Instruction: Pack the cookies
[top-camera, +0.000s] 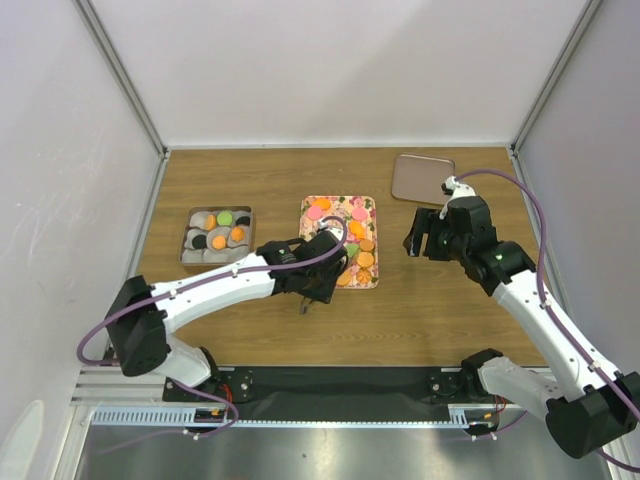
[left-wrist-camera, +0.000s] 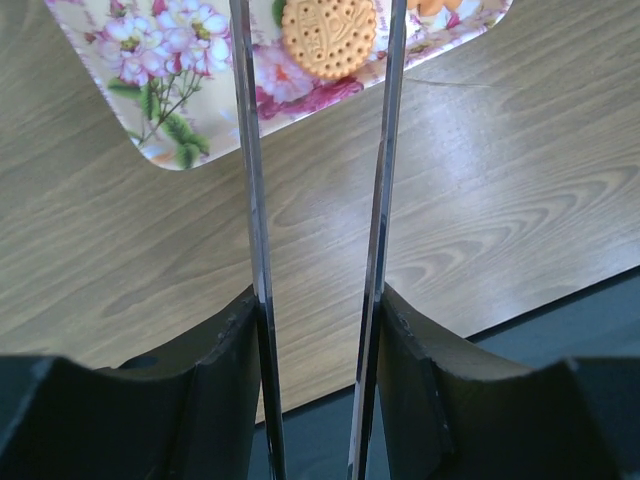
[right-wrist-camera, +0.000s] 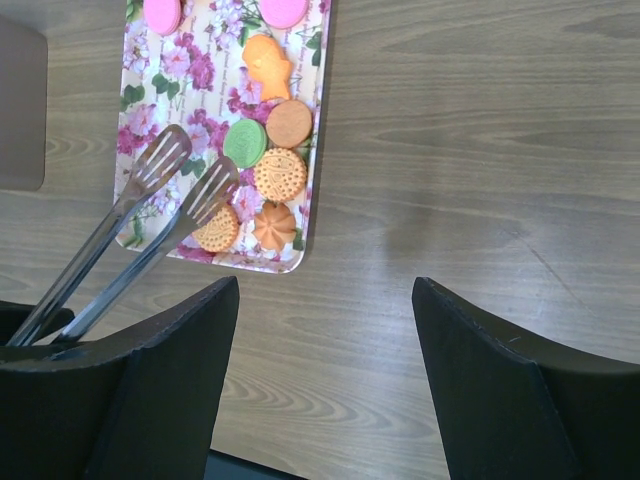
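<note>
At the left of the desk (top-camera: 450, 310) sits a metal box (top-camera: 185, 250) lined with white paper cups (top-camera: 203, 219). Several cookies (top-camera: 226, 218) already lie in it, so it reads as the place being packed. The left arm reaches from there toward the middle. Its left end effector (left-wrist-camera: 318, 330) is pressed against the two arms of a pair of tongs (left-wrist-camera: 250, 200), pinching them from outside. This is probably so that the thin flat blades, rather than the broad fingers, can lift the small discs. The blades stand apart over the near corner of the flowered tray (right-wrist-camera: 140, 120), where most of the cookies wait, pink at the far end and orange and green nearer. A dotted orange cookie (left-wrist-camera: 330, 35) shows between the blades, though it cannot be told whether they touch it. The parted blades suggest a pick is being lined up. To the right of the tray, the right end effector (right-wrist-camera: 325, 300) hangs above bare wood, spread wide and holding nothing. It seems parked clear of the tongs' path. At the far right lies a flat brown sheet (top-camera: 422, 178), perhaps the box's lid, set well apart from the work.
</note>
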